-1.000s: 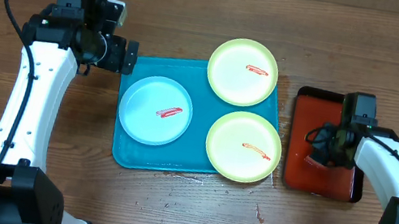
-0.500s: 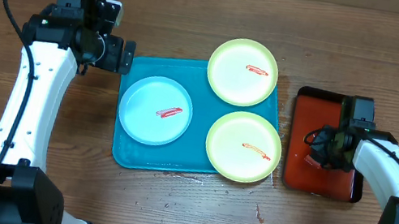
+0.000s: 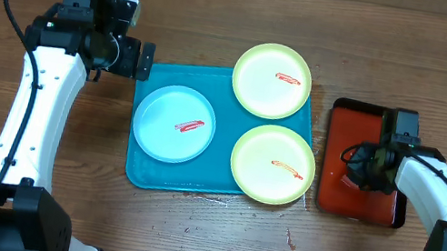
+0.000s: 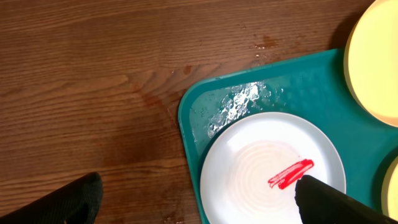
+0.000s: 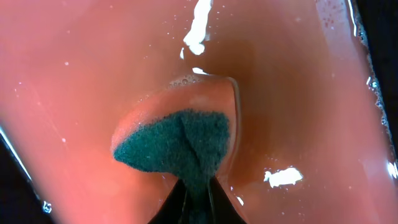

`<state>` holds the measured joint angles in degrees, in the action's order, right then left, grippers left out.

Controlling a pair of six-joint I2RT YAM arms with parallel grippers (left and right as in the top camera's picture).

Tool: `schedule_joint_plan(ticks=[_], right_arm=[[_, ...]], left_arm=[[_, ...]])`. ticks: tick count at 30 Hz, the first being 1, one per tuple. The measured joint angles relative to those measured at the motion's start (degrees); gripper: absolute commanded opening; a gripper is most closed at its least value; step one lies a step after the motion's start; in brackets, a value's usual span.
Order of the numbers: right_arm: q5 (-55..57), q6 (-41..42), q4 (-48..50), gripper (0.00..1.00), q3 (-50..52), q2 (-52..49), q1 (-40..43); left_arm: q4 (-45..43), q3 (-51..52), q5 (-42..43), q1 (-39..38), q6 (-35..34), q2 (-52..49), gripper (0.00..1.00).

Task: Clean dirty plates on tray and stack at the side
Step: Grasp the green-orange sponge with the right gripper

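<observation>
Since a second ago your right claw [image 5: 195,200] has narrowed and its arm has shifted a little toward the near side of the red tray [image 3: 345,128]. The claw now pinches a teal-green sponge [image 5: 174,140] against that tray's wet floor. Your left claw [image 3: 139,62] has hardly moved. It hangs spread wide over the far left corner of the teal tray [image 3: 143,174], holding nothing.

All three dirty plates lie on the teal tray, each with a red smear. The blue plate [image 3: 174,123] is at the left, wholly inside the rim. One yellow-green plate [image 3: 272,81] sits at the far right corner and overhangs the far rim. The other yellow-green plate [image 3: 273,164] sits near right, its edge over the right rim. The red tray rests on the desk [image 3: 224,15] just right of the teal one.
</observation>
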<state>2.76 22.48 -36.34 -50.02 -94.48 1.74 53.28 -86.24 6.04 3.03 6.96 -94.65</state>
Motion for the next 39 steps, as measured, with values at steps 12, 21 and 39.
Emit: schedule_joint_plan(ticks=[12, 21, 39], right_arm=[[-0.3, 0.0, -0.6, 0.26, 0.1, 0.0, 0.0], [-1.2, 0.0, 0.3, 0.09, 0.2, -1.4, 0.1], [-2.1, 0.0, -2.8, 0.04, -2.1, -2.7, 0.3]], left_arm=[[-0.9, 0.0, 0.7, 0.0, -2.3, 0.0, 1.0], [-4.5, 0.0, 0.8, 0.0, -2.5, -0.2, 0.94], [-7.8, 0.0, 2.6, 0.0, -2.6, -7.5, 0.87]])
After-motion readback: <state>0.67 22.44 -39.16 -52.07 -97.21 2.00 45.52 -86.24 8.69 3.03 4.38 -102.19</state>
